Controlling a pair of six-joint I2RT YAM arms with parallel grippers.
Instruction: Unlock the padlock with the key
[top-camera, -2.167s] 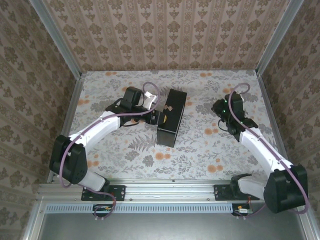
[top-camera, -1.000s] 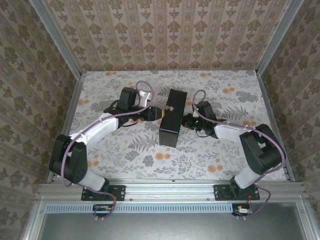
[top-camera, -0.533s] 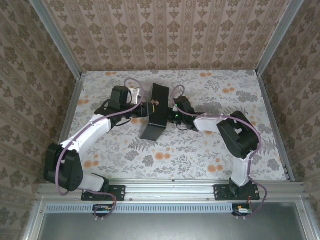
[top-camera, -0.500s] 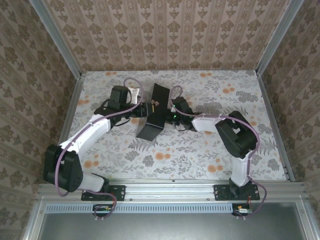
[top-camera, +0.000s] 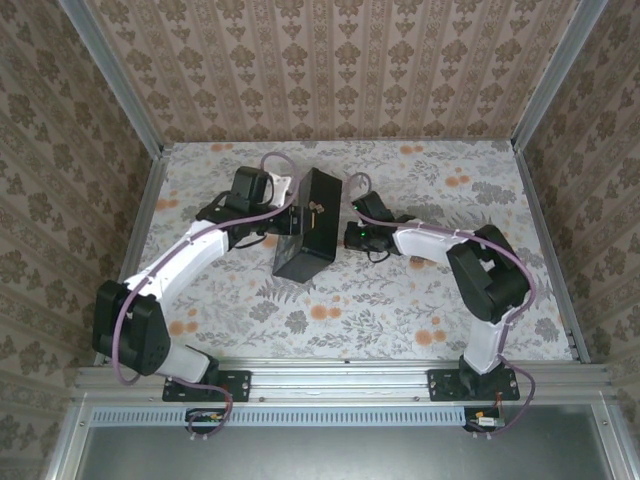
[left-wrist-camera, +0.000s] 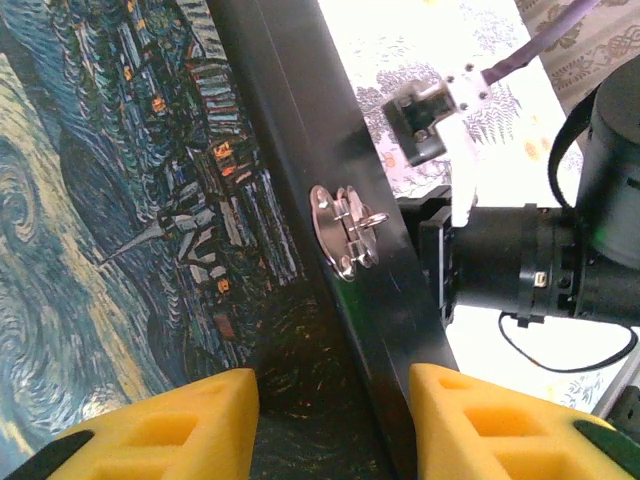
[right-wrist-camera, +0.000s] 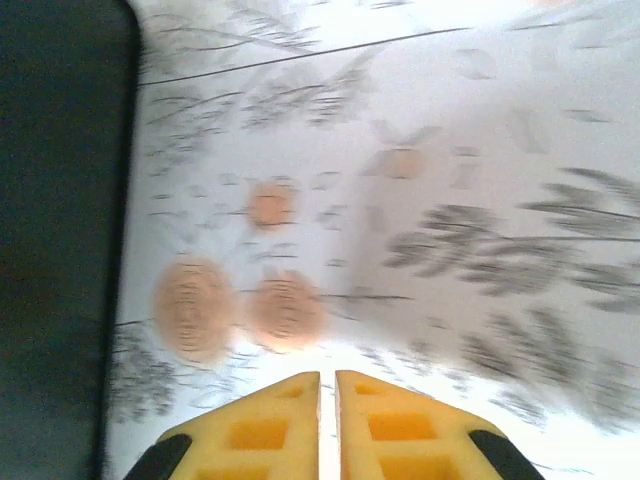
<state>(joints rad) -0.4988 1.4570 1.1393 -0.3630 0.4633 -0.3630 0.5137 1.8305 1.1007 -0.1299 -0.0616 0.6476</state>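
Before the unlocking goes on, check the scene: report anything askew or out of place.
The black box is askew: it stands on its side rather than flat, painted lid turned toward the left gripper, which seems to hold it, silver clasp facing up. Nothing else stands out.

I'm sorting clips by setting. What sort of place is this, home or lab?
Probably a lab test booth dressed like a room: wallpapered panels box in a flower-print table, metal framing lines the corners, and two robot arms are bolted to a front rail.
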